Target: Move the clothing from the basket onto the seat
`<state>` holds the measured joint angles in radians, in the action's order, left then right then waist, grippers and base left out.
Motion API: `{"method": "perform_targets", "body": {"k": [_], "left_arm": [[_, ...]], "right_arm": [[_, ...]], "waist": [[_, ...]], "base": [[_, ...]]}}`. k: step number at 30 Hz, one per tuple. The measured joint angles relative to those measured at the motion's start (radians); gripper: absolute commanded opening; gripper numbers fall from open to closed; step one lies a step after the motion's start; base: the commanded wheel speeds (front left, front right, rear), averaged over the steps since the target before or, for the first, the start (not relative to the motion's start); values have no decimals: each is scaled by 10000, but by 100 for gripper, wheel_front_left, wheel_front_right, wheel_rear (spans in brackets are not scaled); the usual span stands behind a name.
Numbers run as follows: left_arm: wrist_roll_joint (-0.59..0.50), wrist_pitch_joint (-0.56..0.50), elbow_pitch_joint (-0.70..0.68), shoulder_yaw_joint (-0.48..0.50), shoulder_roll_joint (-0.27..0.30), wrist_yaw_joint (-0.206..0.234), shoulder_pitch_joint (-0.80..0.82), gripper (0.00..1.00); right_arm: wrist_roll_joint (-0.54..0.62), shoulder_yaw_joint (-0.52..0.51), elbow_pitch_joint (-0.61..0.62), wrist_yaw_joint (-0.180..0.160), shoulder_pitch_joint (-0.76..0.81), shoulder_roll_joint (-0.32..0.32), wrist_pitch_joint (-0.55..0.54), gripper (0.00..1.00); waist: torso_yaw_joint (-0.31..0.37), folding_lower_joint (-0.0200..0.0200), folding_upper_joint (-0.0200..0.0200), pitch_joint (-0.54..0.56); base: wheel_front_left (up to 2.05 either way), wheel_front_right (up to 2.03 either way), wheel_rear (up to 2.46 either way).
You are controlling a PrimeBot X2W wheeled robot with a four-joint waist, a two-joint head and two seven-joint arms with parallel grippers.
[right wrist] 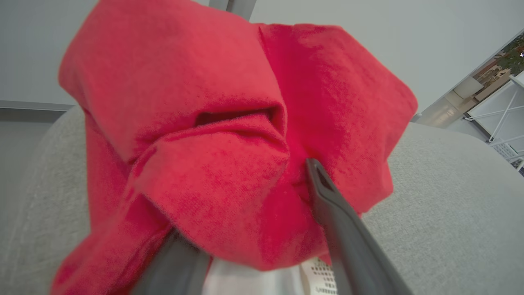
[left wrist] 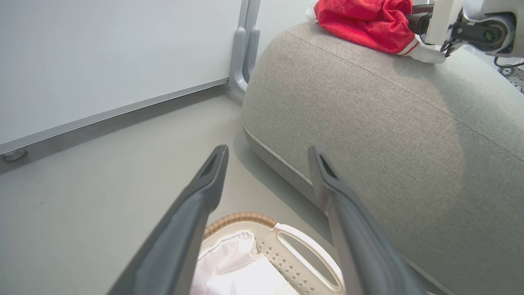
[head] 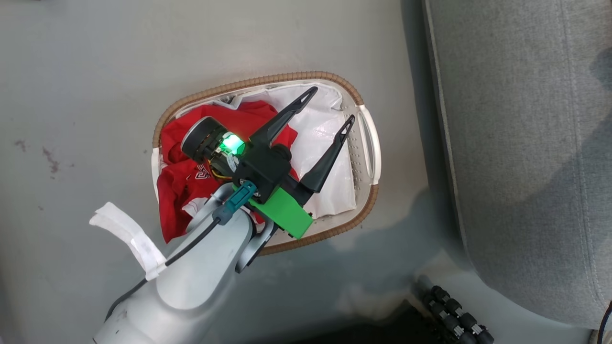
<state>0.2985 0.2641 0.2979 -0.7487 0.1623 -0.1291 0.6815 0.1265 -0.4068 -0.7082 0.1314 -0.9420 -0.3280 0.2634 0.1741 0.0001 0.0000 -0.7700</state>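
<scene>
The basket, white with a brown woven rim, stands on the floor left of the grey seat. Red clothing with white trim is heaped in its left half, and the white lining shows on the right. My left gripper hovers open over the lining with nothing between its fingers. In the left wrist view, another red garment lies on top of the seat, and my right gripper is at it. The right wrist view shows that garment bunched between the spread fingers.
Grey floor surrounds the basket. A white wall with a metal base rail runs behind the seat. Dark wheel rollers show by the seat's near corner. A white strap hangs off my left forearm.
</scene>
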Motion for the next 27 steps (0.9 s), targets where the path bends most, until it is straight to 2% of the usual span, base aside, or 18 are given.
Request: {"method": "perform_targets", "body": {"k": [7, 16, 22, 27], "left_arm": [[138, 0, 65, 21, -21, 0, -212, 100], [376, 0, 251, 610, -151, 0, -819, 100], [610, 0, 362, 1346, -332, 0, -1490, 100], [640, 0, 437, 2180, -489, 0, -2240, 100]], "right_arm": [[-77, -408, 372, 0, 929, 157, -2, 100], [-150, -362, 616, 0, 2399, 305, -2, 100], [-299, 65, 717, 0, 2835, 343, -2, 100], [-445, 848, 1145, 0, 2898, 489, -2, 100]], "waist": [[44, 0, 0, 572], [-67, -2, 0, 1821], [-239, -2, 0, 2837], [-453, -2, 0, 3772]], "base": [[0, 0, 0], [0, 0, 0], [0, 0, 0], [0, 0, 0]]}}
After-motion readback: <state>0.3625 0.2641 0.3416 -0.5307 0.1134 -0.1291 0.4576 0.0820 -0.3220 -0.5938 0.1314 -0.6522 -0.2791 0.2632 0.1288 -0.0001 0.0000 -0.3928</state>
